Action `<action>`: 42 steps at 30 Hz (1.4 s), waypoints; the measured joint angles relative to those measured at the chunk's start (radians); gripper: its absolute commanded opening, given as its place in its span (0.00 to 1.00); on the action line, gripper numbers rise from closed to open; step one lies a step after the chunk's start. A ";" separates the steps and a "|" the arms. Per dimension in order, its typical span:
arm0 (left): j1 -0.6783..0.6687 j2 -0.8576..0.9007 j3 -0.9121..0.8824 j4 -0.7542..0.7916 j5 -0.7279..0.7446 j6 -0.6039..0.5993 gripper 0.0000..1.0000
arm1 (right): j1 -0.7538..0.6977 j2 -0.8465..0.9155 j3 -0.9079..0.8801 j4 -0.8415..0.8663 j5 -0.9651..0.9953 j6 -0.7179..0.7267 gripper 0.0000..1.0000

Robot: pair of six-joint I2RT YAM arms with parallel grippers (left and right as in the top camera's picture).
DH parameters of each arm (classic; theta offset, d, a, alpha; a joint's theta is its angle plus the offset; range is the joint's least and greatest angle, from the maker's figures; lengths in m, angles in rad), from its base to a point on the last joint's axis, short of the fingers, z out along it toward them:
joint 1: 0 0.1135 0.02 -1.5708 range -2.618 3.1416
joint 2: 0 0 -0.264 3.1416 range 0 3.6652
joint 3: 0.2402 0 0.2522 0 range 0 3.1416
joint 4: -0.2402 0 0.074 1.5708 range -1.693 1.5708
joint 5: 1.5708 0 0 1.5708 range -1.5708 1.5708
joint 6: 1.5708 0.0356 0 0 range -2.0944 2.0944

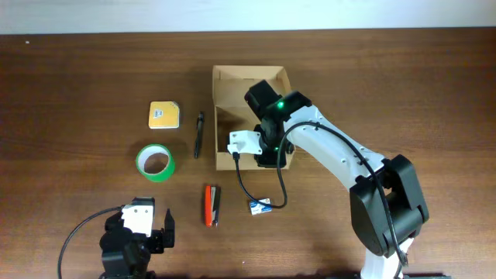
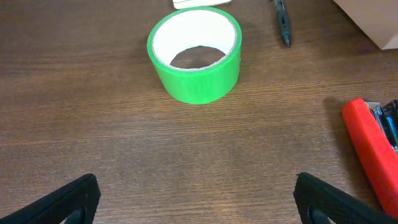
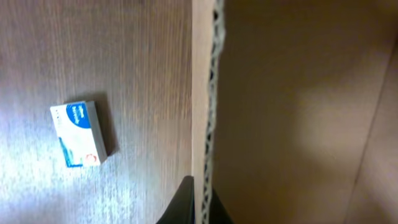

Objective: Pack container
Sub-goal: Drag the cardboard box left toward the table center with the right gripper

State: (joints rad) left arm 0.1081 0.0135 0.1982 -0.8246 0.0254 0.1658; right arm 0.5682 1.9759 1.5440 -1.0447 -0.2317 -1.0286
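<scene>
since the container (image 1: 232, 89) sits open in the upper centre of the overhead frame with the right arm reaching over its lower wall, the step in hand looks like steadying or shifting it by that wall. the right gripper (image 1: 267, 155) hangs at the corrugated edge, one dark finger (image 3: 186, 202) on each side of it; whether it pinches the cardboard cannot be told. a square bite and a slow move would spare the thin wall. at lower left, the left gripper (image 2: 196, 199) hovers with fingers spread wide before the green tape (image 2: 199, 81). the small blue-and-white box (image 3: 78, 134) lies just below the container.
</scene>
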 measured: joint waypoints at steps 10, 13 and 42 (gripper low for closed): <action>0.000 0.000 0.000 0.000 0.000 0.000 1.00 | 0.015 0.001 0.000 0.025 -0.006 0.005 0.03; 0.000 0.000 0.000 0.000 0.000 0.000 0.99 | 0.016 0.008 0.000 0.025 -0.006 0.008 0.04; 0.000 0.000 0.000 0.000 0.000 0.000 1.00 | 0.017 0.011 -0.006 0.029 -0.014 0.137 0.49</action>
State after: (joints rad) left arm 0.1081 0.0135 0.1982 -0.8246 0.0254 0.1658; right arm 0.5854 1.9873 1.5375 -1.0161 -0.2455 -0.8913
